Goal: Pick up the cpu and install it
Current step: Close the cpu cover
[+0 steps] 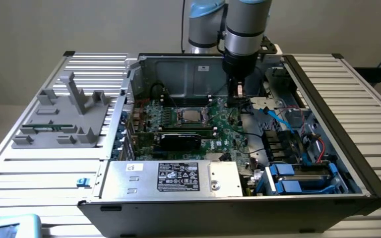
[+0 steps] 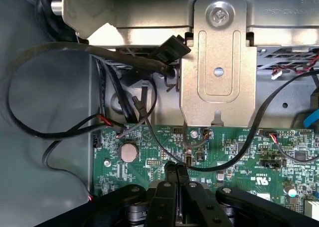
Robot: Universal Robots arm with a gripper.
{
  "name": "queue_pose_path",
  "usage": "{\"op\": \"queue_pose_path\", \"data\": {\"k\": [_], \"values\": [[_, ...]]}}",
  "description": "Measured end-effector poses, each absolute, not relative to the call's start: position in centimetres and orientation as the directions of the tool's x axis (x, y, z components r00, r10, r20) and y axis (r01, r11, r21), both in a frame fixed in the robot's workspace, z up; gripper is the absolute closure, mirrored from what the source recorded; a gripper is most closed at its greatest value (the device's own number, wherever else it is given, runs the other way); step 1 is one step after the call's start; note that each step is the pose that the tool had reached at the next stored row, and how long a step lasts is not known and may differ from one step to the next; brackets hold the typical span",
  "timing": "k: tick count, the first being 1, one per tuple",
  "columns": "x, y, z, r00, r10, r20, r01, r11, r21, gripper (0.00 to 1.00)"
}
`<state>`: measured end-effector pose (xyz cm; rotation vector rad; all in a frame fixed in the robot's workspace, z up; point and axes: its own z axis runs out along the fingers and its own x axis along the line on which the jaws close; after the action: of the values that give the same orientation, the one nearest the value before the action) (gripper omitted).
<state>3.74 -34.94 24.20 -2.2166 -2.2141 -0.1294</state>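
The cpu [image 1: 190, 115], a small silver-grey square, lies flat in the dark socket frame in the middle of the green motherboard [image 1: 227, 126] inside the open computer case [image 1: 336, 99]. My gripper [image 1: 239, 93] hangs low in the case toward its back wall, to the exterior view's right of the cpu and apart from it. In the wrist view my gripper [image 2: 176, 171] is shut, its black fingertips pressed together with nothing between them, just over the motherboard [image 2: 234, 152] near a thin black cable.
A silver box with a white label [image 1: 177, 178] fills the case's front. Blue drive bays [image 1: 296, 181] and cables sit at the exterior view's right. A grey fixture [image 1: 65, 119] stands on the table left of the case. A metal bracket [image 2: 219, 62] and coin battery [image 2: 128, 152] lie ahead of the fingers.
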Motion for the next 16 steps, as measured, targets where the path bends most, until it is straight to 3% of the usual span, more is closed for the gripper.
{"op": "queue_pose_path", "data": {"k": [3, 11, 16], "values": [[3.85, -34.94, 23.96, 0.001, 0.998, 0.062, 0.999, -0.003, 0.035, 0.88], [3.88, -34.94, 24.04, 0.008, 0.998, 0.062, 0.996, -0.003, -0.089, 0.88], [3.44, -34.94, 24.51, 0.010, 0.998, 0.063, 0.993, -0.002, -0.118, 0.88]]}}
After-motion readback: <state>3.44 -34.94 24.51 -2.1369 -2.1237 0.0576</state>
